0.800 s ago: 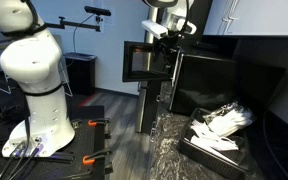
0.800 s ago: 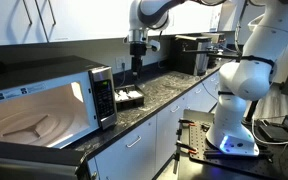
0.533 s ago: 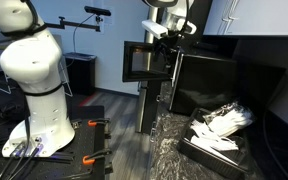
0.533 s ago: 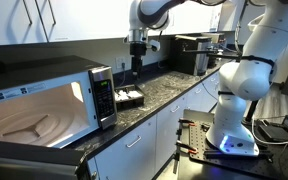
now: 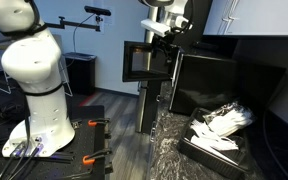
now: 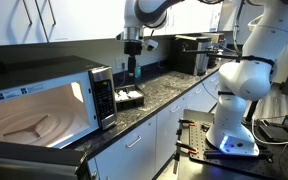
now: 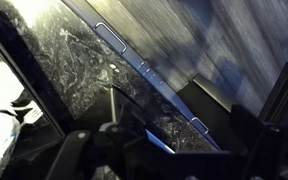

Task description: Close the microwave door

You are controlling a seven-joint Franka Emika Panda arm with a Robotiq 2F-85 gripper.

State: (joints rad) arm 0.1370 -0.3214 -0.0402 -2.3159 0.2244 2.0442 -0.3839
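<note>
The microwave (image 6: 54, 95) stands on the dark counter, its lit cavity showing. Its door (image 6: 29, 160) hangs open at the bottom left of that view. In an exterior view the microwave is a black box (image 5: 224, 85) with the door (image 5: 142, 62) swung out toward the room. My gripper (image 6: 132, 64) hangs above the counter, well away from the door and high above the tray area. It also shows high up near the door's top edge in an exterior view (image 5: 162, 32). In the wrist view the gripper (image 7: 174, 150) shows as dark fingers set apart, empty, over the counter edge.
A black tray (image 6: 131, 98) of white items sits on the speckled counter beside the microwave, also in an exterior view (image 5: 216, 135). A black appliance (image 6: 189, 52) stands further along. A white robot base (image 6: 246, 80) stands by the cabinets (image 7: 184, 40).
My gripper has shifted slightly along the counter toward the microwave. The door has not moved.
</note>
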